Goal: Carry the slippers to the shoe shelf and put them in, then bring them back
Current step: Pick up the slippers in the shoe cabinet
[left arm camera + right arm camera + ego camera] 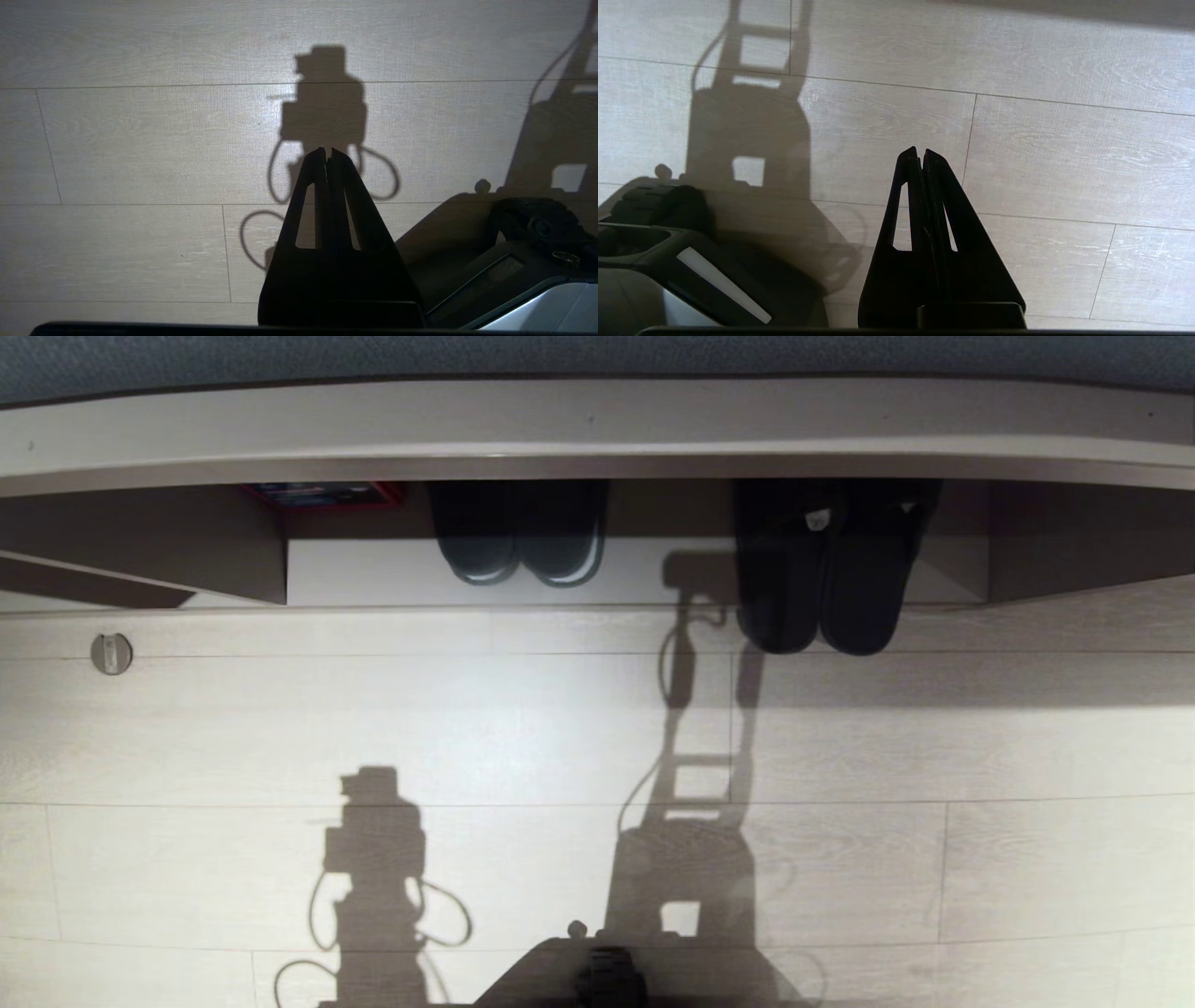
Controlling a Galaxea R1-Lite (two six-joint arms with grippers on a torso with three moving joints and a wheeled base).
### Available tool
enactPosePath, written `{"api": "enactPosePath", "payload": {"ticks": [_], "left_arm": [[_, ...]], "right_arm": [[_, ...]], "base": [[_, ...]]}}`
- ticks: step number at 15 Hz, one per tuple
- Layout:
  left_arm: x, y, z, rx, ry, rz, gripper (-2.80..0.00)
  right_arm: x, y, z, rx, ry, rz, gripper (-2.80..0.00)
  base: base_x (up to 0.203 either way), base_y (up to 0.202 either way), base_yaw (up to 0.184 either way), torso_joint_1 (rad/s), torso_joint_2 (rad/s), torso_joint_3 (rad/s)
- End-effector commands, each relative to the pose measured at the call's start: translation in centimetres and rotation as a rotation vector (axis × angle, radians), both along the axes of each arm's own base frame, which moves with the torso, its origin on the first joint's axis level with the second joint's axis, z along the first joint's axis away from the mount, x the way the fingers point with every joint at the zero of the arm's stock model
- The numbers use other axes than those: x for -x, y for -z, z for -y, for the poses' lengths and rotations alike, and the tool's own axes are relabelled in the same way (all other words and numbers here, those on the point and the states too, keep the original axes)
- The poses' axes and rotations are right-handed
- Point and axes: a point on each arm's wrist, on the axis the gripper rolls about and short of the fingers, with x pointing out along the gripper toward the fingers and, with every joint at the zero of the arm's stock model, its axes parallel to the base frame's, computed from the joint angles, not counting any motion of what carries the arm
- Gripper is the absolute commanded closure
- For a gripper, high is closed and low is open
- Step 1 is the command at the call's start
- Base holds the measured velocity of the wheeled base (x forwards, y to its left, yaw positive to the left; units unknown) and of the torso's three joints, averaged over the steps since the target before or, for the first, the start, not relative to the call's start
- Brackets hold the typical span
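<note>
With both the left pincer (pixel 327 151) and right pincer (pixel 920 151) closed and empty above the floor (pixel 523 728), the slippers (pixel 822 588) overhang the shoe shelf (pixel 635 581) at far right; a low approach could push them deeper.

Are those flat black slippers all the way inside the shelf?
No. The slippers lie partly in the shoe shelf; their near ends stick out onto the floor.

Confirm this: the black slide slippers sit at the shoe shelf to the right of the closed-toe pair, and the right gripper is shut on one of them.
Wrong on the grip. In the right wrist view the right gripper is shut on nothing, above bare floor. The head view shows the slippers at the shoe shelf, right of the closed-toe pair.
</note>
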Motion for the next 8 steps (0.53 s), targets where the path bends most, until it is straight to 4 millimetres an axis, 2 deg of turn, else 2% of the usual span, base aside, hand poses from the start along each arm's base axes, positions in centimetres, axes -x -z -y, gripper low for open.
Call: {"api": "enactPosePath", "payload": {"ticks": [1, 8], "left_arm": [[0.00, 0.00, 0.00, -0.002, -0.001, 0.000, 0.00], [-0.01, 0.04, 0.00, 0.009, 0.000, -0.001, 0.00]], "right_arm": [[-0.03, -0.03, -0.01, 0.007, -0.001, -0.002, 0.00], [-0.04, -0.05, -0.01, 0.018, -0.002, -0.001, 0.00]], "base": [[0.000, 0.000, 0.000, 0.000, 0.00, 0.000], [0.000, 0.000, 0.000, 0.000, 0.00, 0.000]]}}
